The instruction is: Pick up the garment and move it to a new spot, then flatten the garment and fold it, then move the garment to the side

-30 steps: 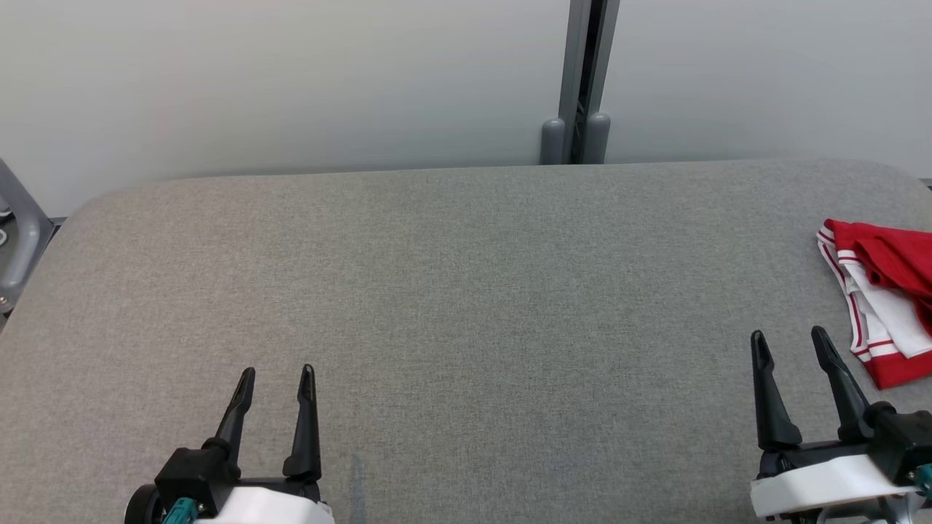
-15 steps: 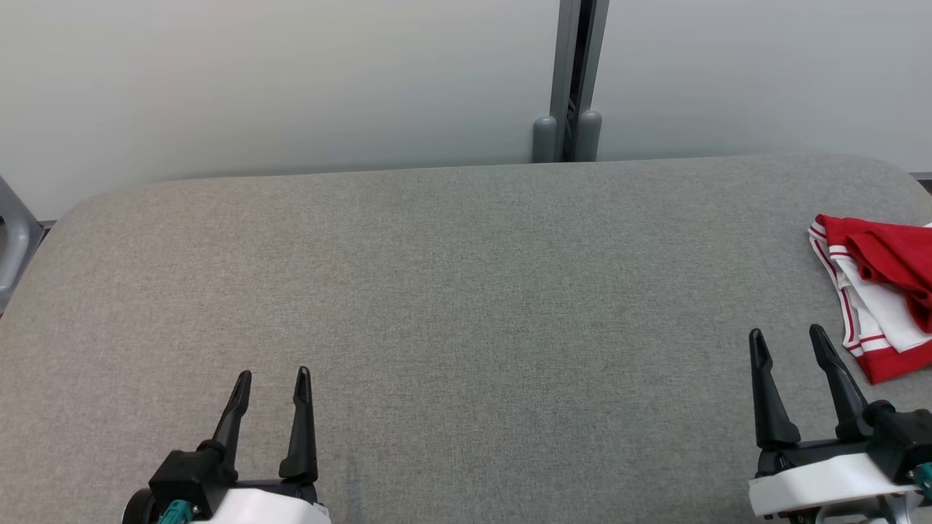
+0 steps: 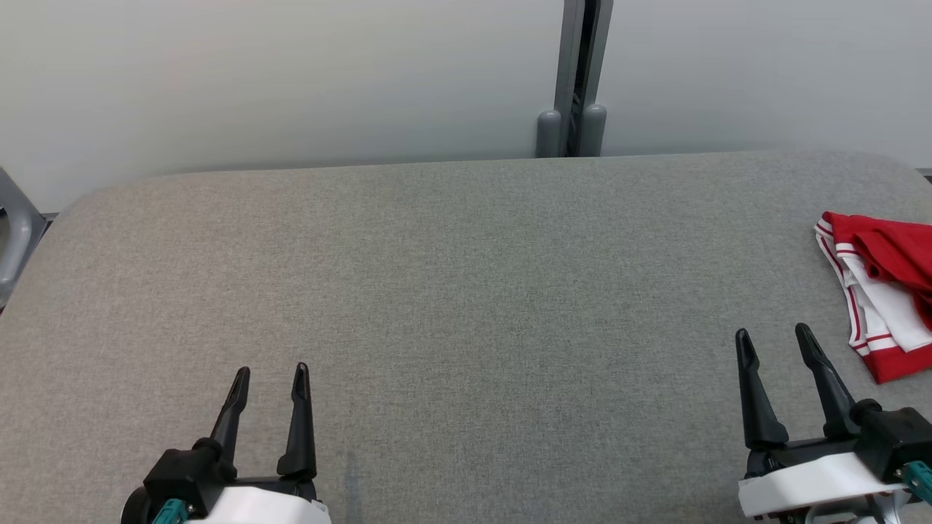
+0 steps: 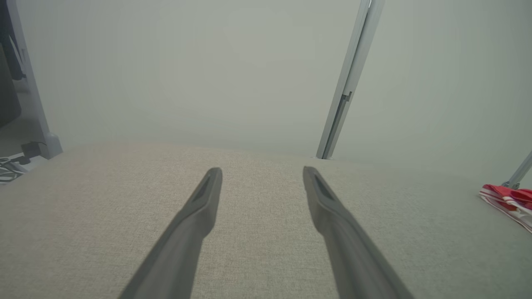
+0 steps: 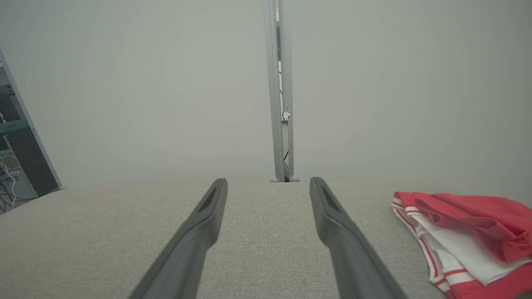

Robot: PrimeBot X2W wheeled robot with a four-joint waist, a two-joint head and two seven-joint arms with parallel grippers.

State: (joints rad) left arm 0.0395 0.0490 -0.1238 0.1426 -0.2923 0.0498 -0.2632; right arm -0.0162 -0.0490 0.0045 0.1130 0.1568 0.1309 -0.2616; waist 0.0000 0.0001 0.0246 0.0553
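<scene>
Two wide-spread grippers hover over a broad grey cloth-covered table [image 3: 466, 291], both holding nothing. A red-and-white garment [image 3: 885, 291] lies in loose, overlapping layers at the table's right edge. It is just ahead of the right gripper [image 3: 771, 331] and to its outer side, and far across from the left gripper [image 3: 271, 369]; neither touches it. The scene fits two stages: a garment waiting to be carried to a new spot, or one folded and already set aside. The rumpled red upper layer does not settle which. Any reach for it would seem to fall to the right gripper, the nearer one. Against a second ago, the whole head view has shifted slightly, which is the camera moving. The right gripper stands marginally further from the garment, and both pairs of fingers are spread as before.
</scene>
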